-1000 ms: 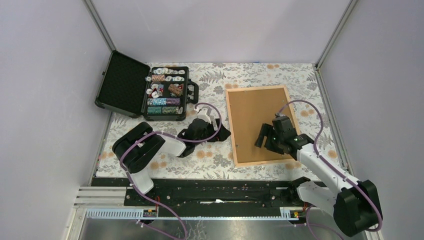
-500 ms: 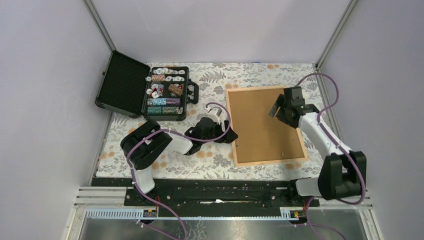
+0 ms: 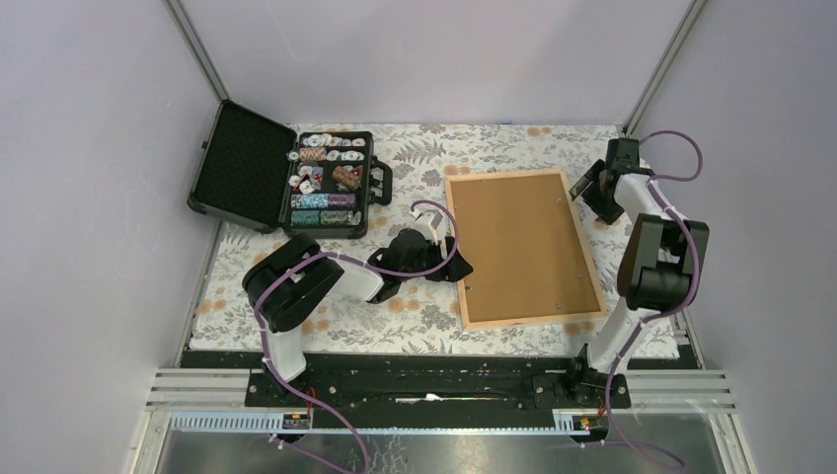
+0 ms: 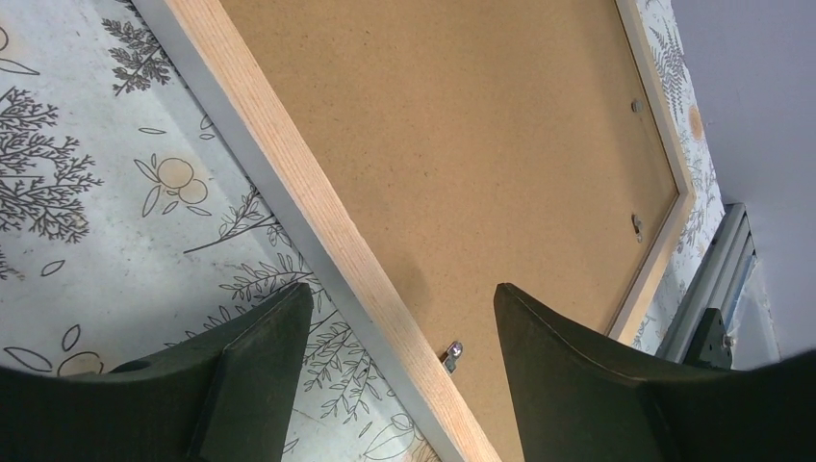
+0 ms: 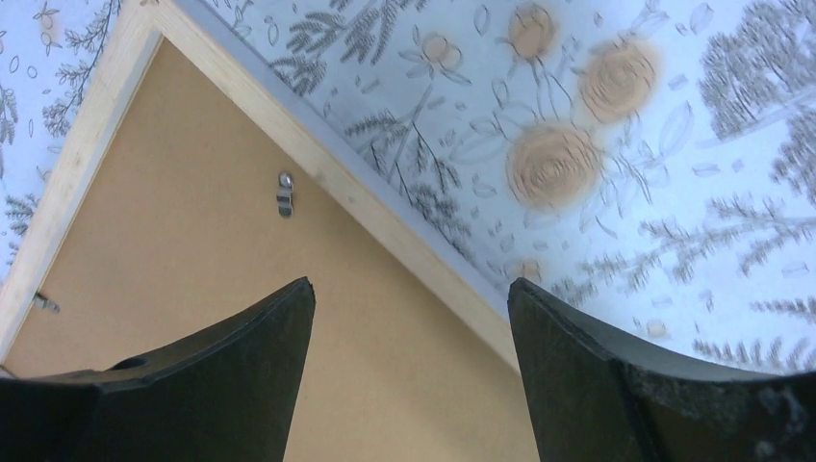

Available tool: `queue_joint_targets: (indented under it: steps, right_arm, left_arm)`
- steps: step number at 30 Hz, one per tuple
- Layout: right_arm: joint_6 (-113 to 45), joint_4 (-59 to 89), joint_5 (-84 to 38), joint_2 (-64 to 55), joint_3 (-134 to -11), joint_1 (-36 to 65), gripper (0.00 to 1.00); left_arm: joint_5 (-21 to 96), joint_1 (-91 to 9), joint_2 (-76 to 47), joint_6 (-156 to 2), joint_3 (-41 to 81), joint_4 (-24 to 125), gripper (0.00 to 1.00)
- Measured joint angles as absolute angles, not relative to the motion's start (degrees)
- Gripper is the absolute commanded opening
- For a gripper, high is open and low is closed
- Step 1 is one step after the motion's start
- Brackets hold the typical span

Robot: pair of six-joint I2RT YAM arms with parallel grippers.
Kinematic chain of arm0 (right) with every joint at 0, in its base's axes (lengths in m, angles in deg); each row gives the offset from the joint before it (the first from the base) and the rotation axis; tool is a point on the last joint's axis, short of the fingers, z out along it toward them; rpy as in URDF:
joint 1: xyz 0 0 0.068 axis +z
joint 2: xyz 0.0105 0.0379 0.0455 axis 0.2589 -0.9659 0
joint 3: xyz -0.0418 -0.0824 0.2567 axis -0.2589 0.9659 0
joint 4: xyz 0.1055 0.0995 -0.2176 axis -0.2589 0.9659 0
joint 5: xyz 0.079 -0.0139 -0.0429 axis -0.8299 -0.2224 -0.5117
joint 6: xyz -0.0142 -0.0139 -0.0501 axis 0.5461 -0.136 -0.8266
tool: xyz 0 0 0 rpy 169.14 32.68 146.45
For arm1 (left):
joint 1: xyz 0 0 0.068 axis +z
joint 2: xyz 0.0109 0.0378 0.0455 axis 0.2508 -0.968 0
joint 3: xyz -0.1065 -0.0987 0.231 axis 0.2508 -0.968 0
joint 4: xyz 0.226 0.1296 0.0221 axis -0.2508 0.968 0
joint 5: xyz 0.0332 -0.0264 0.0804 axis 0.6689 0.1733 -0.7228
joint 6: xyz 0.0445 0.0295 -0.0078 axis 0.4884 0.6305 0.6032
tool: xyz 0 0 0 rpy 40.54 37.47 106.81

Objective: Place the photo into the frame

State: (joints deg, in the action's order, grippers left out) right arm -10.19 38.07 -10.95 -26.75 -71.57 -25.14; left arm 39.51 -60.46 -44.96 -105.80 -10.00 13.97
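Light-wood rectangular frame [image 3: 533, 319] back-up on floral tablecloth [image 3: 424, 318], brown cardboard backing board [image 3: 521, 244] inside; photo unseen.
Left gripper [image 3: 449, 259], spread, over its left rail; right gripper [image 3: 590, 188], spread, at the far-right corner. A nudge could skid the frame instead of turning small metal clips [image 5: 285, 192].

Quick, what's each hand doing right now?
Left hand: open, empty, over the frame at its left edge.
Right hand: open, empty, by the frame's far right corner.
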Motion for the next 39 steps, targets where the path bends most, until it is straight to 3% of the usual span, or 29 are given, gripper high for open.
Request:
queue_joint_targets:
  steps: [7, 32, 39]
  right_arm:
    - [-15.33, 38.0, -16.48, -36.23, -78.65, -25.4, 0.87]
    - [-22.56, 41.83, -18.36, -46.42, -88.68, -23.43, 0.81]
    - [-23.28, 43.49, -13.09, -47.45, -90.48, -21.44, 0.78]
  left_arm:
    - [39.57, -60.46, -45.0, -105.82, -9.43, 15.08, 0.74]
    - [40.38, -60.46, -45.33, -105.9, -9.15, 15.02, 0.73]
    - [39.2, -60.52, -46.07, -106.3, -7.86, 16.7, 0.6]
